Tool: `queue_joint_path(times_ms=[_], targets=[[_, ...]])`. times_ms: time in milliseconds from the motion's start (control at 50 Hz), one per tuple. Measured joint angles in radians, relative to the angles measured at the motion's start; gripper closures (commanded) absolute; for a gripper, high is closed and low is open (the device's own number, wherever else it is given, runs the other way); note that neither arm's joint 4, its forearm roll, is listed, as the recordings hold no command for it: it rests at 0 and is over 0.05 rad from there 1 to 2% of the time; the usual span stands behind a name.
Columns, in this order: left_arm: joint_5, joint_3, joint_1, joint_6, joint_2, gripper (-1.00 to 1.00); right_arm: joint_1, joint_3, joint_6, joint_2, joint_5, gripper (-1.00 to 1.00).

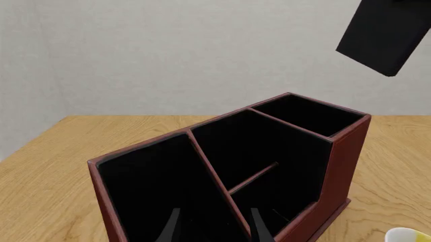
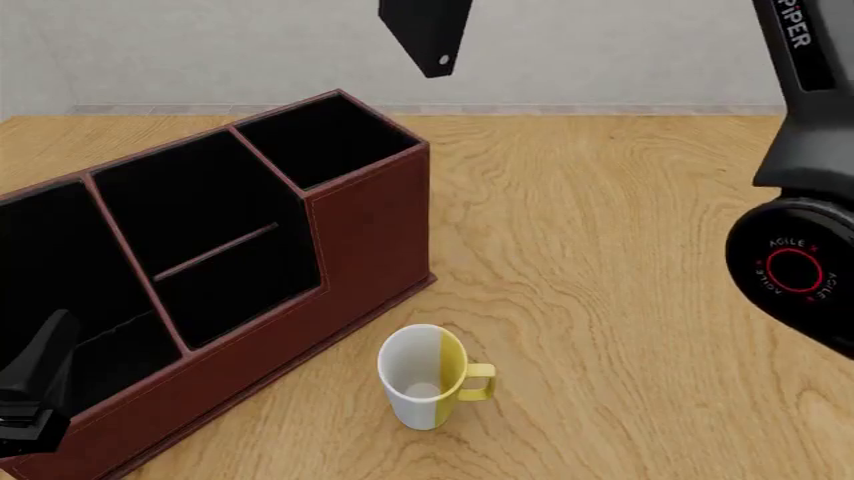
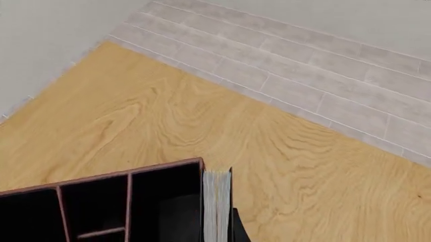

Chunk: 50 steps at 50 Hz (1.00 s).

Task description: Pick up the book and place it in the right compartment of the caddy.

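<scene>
The black book [image 2: 427, 32] hangs in the air, corner down, above and just beyond the caddy's right end. In the right wrist view its speckled page edge [image 3: 217, 204] runs straight out from my right gripper [image 3: 218, 233], which is shut on it. The reddish-brown caddy [image 2: 360, 240] stands on the table at the left. Its right compartment [image 2: 327, 140] is the narrow black end section and holds nothing. My left gripper [image 1: 215, 224] is open and low over the caddy's left end, its two fingers [image 1: 171, 227] apart with nothing between them.
A white-and-yellow mug [image 2: 427, 375] stands upright on the wooden table [image 2: 627, 250] just in front of the caddy's right half. The right arm's black body [image 2: 801, 250] fills the right edge of the front view. A pale wall lies behind the table.
</scene>
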Motion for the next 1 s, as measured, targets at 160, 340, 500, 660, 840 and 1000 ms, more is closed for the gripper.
queue_joint_path(times_ms=[160, 340, 500, 660, 840, 1000], targets=[[0.000, 0.000, 0.000, 0.000, 0.000, -1.00, 0.026, -0.012, -0.020, 0.032, -0.002, 1.00], [0.000, 0.000, 0.000, 0.000, 0.000, -1.00, 0.053, -0.023, -0.034, 0.064, -0.005, 1.00], [0.000, 0.000, 0.000, 0.000, 0.000, -1.00, 0.069, -0.031, -0.047, 0.086, -0.011, 1.00], [0.000, 0.000, 0.000, 0.000, 0.000, -1.00, 0.082, -0.035, -0.058, 0.106, -0.021, 1.00], [0.000, 0.000, 0.000, 0.000, 0.000, -1.00, 0.102, -0.038, -0.061, 0.129, -0.037, 1.00], [0.000, 0.000, 0.000, 0.000, 0.000, -1.00, 0.118, -0.039, -0.058, 0.146, -0.050, 1.00]])
